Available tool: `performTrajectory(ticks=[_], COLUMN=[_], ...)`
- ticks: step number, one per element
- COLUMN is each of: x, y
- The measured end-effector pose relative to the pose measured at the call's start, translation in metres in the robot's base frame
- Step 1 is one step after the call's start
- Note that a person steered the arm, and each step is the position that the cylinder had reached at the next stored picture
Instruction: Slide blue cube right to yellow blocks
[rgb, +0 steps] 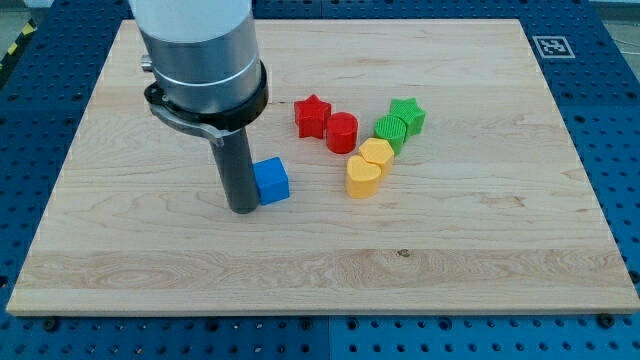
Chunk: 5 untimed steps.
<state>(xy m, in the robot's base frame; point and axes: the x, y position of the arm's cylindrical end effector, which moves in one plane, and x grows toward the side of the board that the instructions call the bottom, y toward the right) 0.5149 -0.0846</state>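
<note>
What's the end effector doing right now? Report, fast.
No gripper: my tip holds nothing and rests against the blue cube on its left side in the view, opposite the yellow blocks.

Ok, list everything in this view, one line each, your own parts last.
blue cube: one, blue, left of centre, directly right of my tip
yellow heart block: one, yellow, centre, right of the blue cube with a gap
yellow hexagonal block: one, yellow, touching the heart block on its upper right
red star block: one, red, above centre
red cylinder: one, red, against the star's lower right
green star block: one, green, right of the reds
green ridged block: one, green, touching the green star's lower left
wooden board: one, light wood, under everything
my tip: one, dark rod, against the blue cube's left side
</note>
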Motion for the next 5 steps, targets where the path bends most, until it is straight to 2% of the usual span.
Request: performTrajectory(ticks=[2, 4, 5], x=[-0.028, -0.028, -0.027], y=[-0.017, 0.031, 0.024])
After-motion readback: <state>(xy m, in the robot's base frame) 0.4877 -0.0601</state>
